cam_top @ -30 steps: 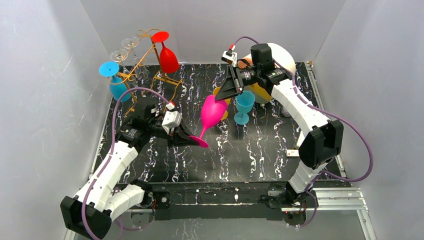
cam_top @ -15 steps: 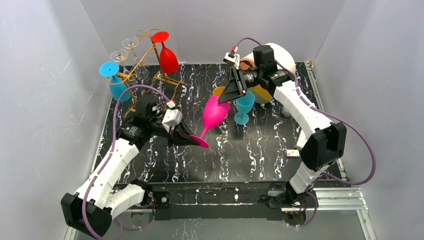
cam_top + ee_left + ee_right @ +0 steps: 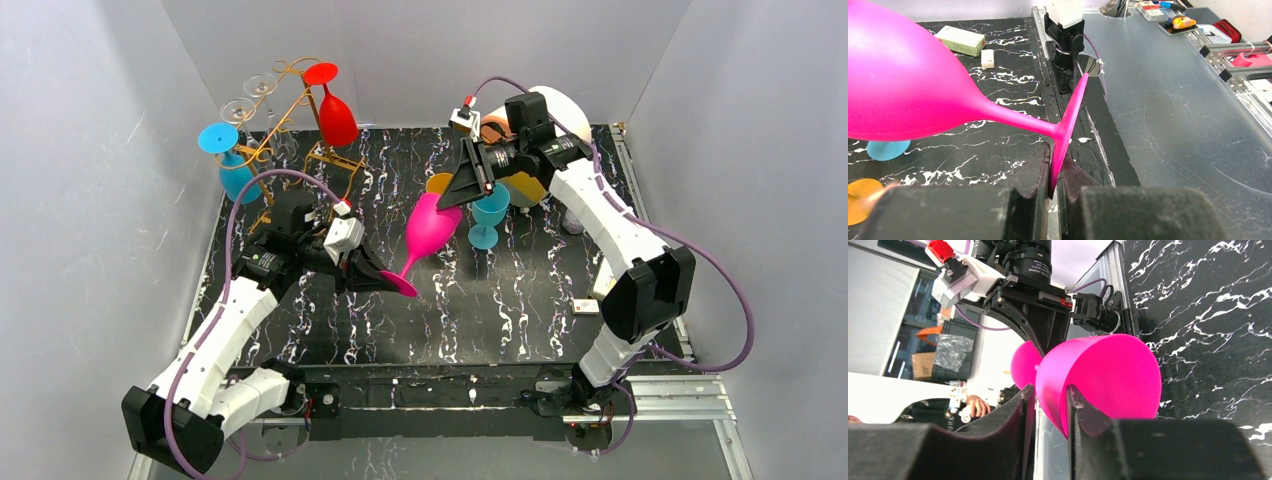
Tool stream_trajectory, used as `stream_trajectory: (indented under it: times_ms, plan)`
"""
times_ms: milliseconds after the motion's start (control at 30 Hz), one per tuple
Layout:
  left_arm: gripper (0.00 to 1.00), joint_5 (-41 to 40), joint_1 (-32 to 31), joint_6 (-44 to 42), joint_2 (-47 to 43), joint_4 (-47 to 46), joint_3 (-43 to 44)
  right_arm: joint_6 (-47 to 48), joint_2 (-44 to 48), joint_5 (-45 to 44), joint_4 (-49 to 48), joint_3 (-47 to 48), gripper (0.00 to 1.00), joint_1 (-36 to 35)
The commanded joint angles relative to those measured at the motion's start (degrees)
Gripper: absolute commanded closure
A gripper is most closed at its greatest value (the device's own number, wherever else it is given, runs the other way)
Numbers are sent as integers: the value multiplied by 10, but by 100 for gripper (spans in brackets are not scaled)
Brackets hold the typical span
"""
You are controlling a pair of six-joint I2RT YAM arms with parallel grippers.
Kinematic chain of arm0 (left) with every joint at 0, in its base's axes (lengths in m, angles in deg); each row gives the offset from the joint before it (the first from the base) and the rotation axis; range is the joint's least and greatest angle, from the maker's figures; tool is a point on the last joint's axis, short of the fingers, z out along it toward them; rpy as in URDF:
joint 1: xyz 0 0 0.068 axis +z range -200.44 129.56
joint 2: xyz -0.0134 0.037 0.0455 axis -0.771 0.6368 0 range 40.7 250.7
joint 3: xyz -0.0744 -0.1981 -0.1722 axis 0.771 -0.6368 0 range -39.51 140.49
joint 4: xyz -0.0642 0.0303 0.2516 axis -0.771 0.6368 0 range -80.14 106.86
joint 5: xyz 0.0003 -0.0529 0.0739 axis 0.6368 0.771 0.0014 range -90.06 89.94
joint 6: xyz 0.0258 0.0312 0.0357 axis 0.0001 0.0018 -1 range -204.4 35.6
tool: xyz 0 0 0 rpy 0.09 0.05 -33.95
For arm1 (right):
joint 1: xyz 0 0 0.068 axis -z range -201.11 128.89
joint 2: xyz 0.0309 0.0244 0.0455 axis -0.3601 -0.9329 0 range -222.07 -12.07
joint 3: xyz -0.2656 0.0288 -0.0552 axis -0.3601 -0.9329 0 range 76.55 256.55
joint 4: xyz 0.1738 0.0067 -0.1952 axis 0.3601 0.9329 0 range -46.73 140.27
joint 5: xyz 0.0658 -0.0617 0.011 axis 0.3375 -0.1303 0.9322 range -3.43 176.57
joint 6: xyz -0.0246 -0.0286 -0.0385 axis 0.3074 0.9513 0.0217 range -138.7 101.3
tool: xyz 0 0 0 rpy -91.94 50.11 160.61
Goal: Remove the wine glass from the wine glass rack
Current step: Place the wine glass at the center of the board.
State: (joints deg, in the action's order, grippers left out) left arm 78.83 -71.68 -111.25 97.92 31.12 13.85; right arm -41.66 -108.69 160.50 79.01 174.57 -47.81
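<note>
**Top external view: pink glass off the rack, held by the foot**

At the far left corner of the table [image 3: 500, 320] stands the gold wine glass rack [image 3: 300, 100]. A blue glass [image 3: 236, 180], a red glass [image 3: 337, 122] and clear glasses [image 3: 260, 85] hang from it upside down.

Right of the rack, near the middle of the surface, the left gripper [image 3: 385, 280] is clamped tight on the edge of the foot of the pink wine glass [image 3: 428, 228]. The left wrist view shows the thin disc pinched between the two dark fingers.

The pink wine glass is well apart from the rack and lies tilted, foot low on the left and bowl higher on the right.

The right gripper [image 3: 452, 200] meets the mouth of the bowl. In the right wrist view its jaws are only narrowly parted, one finger inside the rim and one outside, not yet closed on the wall.

Just right of the bowl a teal glass [image 3: 488, 212] stands upright on the table.
</note>
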Motion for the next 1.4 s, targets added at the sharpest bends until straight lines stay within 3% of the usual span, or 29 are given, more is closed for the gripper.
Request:
stream_trajectory:
  times_ms: [0,133,333,467,733,967,1367]
  plan:
    - [100,-32,4,16,1,2,20,-97,37,73,-111,-31,61,-15]
    - [100,-29,4,15,1,2,20,-191,52,109,-240,-85,63,-16]
    - [100,-38,4,23,-2,2,15,-191,63,104,-257,-103,81,-16]
    - [100,-73,4,41,-2,1,19,-189,63,102,-257,-108,99,-15]
    - [100,-82,4,56,-9,1,19,-183,69,103,-255,-107,99,-16]
    - [72,-30,4,61,-45,1,11,-163,69,84,-224,-104,99,-15]
    - [53,-94,4,91,-59,3,35,-7,56,7,-10,-29,99,-16]
